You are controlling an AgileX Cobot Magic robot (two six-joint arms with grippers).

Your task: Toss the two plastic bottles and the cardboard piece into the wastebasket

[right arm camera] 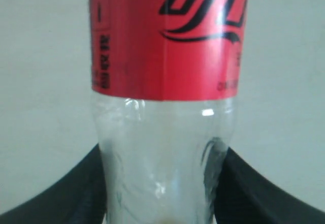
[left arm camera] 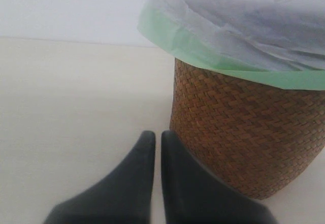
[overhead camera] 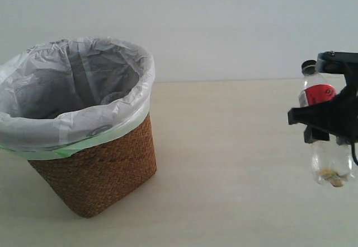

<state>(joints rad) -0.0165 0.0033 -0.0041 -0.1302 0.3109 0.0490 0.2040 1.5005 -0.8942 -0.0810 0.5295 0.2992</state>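
One clear plastic bottle with a black cap and red label is held in the air, slightly tilted, at the far right of the exterior view. The right gripper pinches it around the middle, below the label, and a brownish residue sits in its base. The wicker wastebasket, lined with a white bag, stands on the pale table at the left, well apart from the bottle. The left gripper has its fingers pressed together on nothing, well above the table and facing the basket's woven wall.
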